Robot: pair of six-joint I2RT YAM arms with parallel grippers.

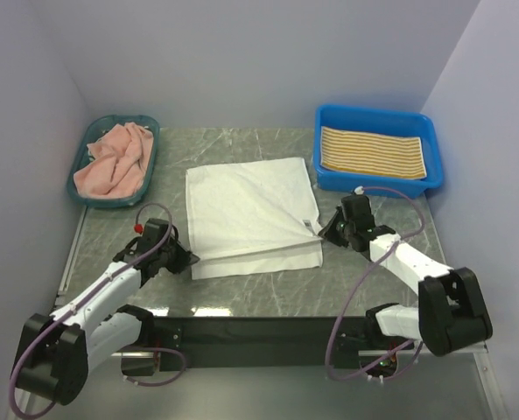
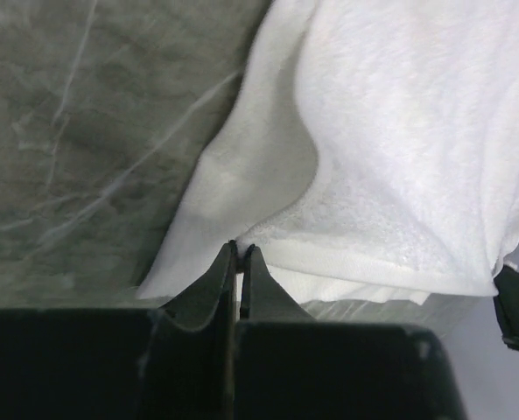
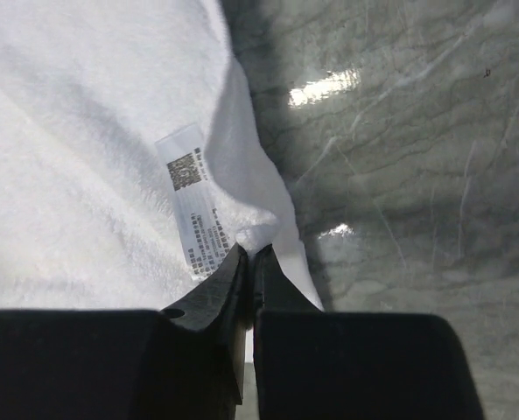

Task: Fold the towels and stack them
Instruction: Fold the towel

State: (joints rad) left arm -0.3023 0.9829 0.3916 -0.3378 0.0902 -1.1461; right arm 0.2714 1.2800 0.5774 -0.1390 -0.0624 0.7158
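Left gripper (image 2: 240,249) is pinched shut on the white towel's (image 1: 250,214) near-left corner. Right gripper (image 3: 252,252) is clamped on its right corner. The towel lies partly doubled on the grey marbled table (image 1: 373,280). Farther back, a pink towel (image 1: 115,159) fills a teal basket (image 1: 78,187) and a yellow-striped towel (image 1: 373,151) lies in a blue bin (image 1: 377,184), with pale walls (image 1: 241,52) behind. Only the right wrist view shows the printed label (image 3: 198,206).

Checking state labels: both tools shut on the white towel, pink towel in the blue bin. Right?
No: top view shows the pink towel in the green basket, far left. The blue bin holds the striped towel. The left tool and right tool do pinch the white towel.
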